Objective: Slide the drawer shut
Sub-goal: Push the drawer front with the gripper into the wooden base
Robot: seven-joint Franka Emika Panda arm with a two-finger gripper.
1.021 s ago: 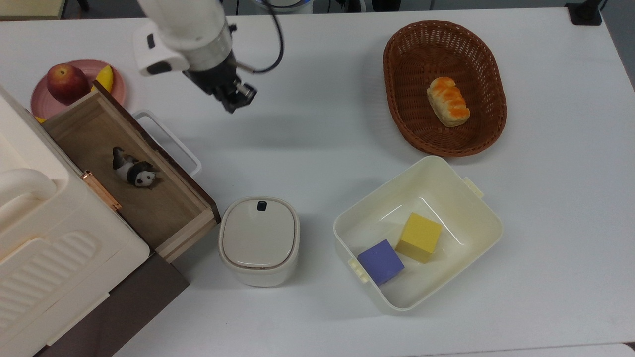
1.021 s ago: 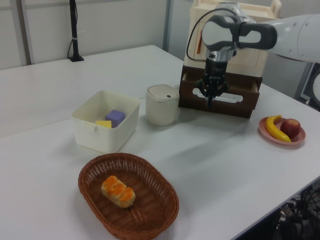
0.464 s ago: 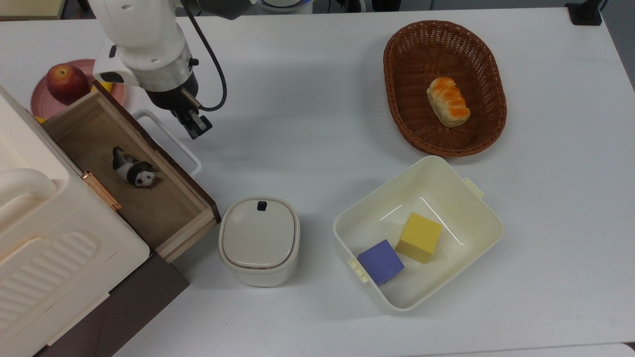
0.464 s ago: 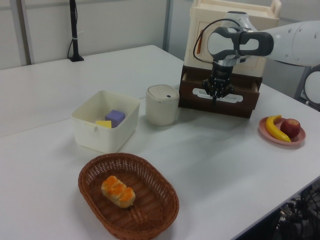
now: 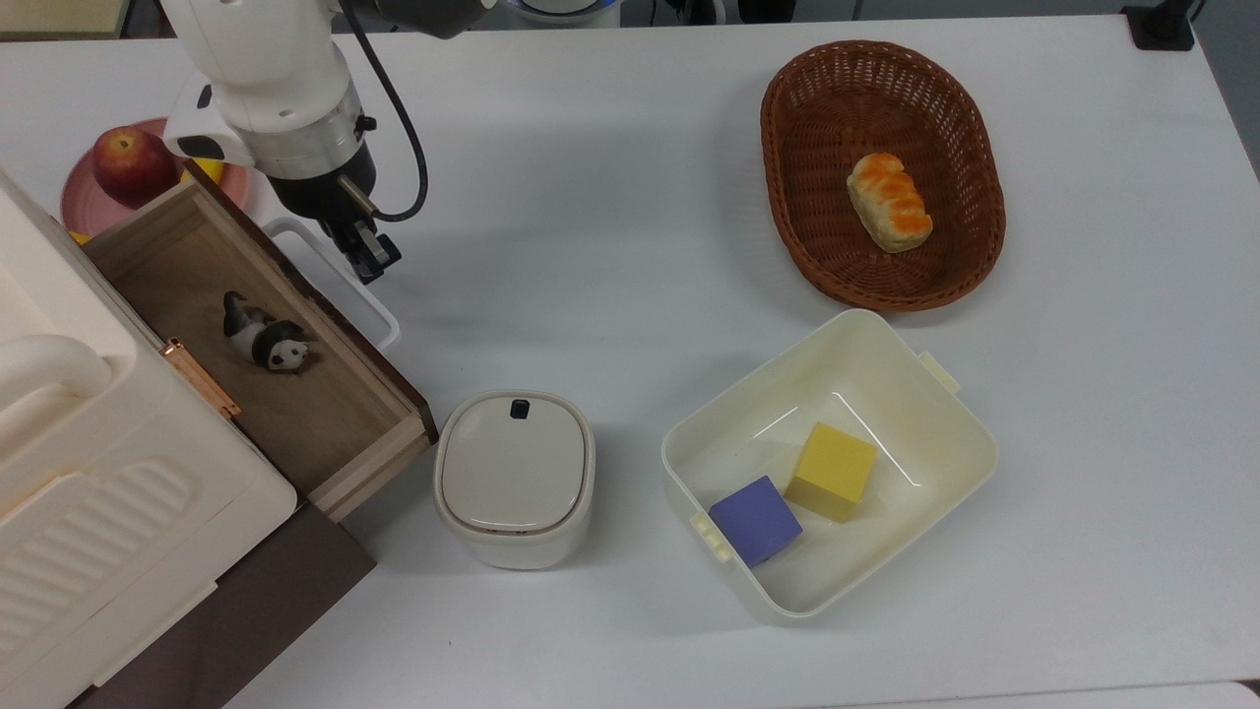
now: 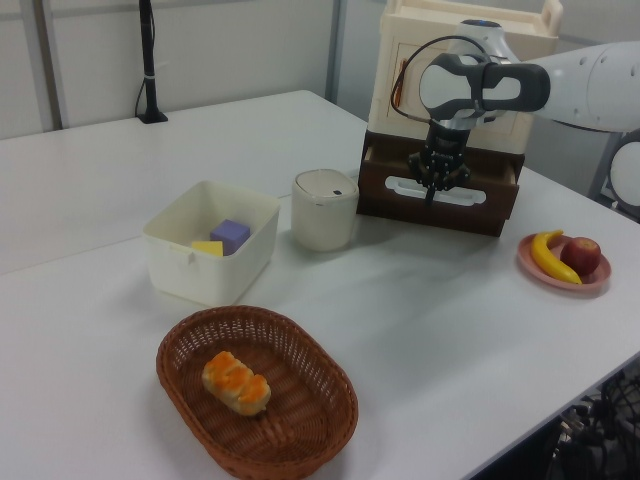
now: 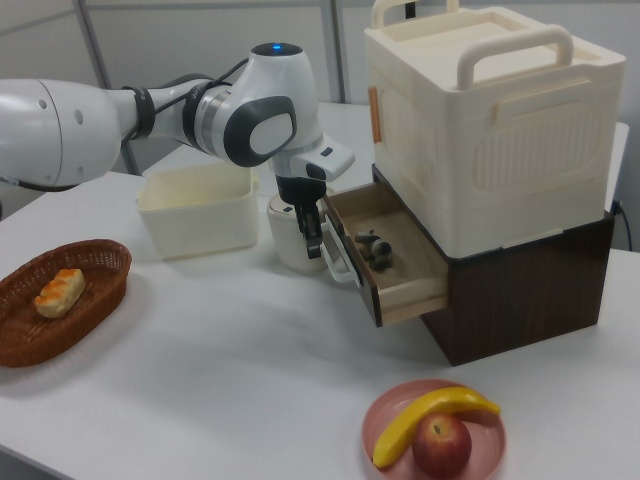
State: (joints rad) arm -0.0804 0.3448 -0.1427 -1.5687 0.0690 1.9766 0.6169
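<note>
Drawer: the drawer [image 5: 295, 394] stands pulled out of the dark brown base under a cream ribbed box [image 7: 490, 120], at the top view's left edge. Its wood sides and brown bottom are open to view, and its dark front panel faces the middle of the table [image 5: 610, 197].
Handle: the white loop handle [image 5: 340, 286] sticks out from the front panel toward the table's middle.
Inside the drawer: a small panda figure [image 5: 264, 333] lies on the brown bottom, about midway along.
Pincer: the pincer [image 5: 372, 254] points down, just in front of the handle near the middle of the front panel. Its fingers look close together with nothing between them. Whether it touches the handle cannot be told. In the left view the pincer [image 6: 436, 180] sits right before the drawer front.
Arm: the white arm [image 7: 120, 115] reaches in from the right view's left.
Lidded pot: a cream pot [image 5: 514, 478] with a dark button on its lid stands just beside the drawer's near corner.
Bin: a cream bin [image 5: 945, 433] holds a yellow cube [image 5: 833, 470] and a purple cube [image 5: 755, 518], touching at a corner.
Basket: a brown wicker basket [image 5: 787, 148] holds a bread roll [image 5: 888, 201].
Plate: a pink plate [image 7: 390, 415] carries an apple [image 7: 441, 444] and a banana [image 7: 425, 415], beside the dark base.
</note>
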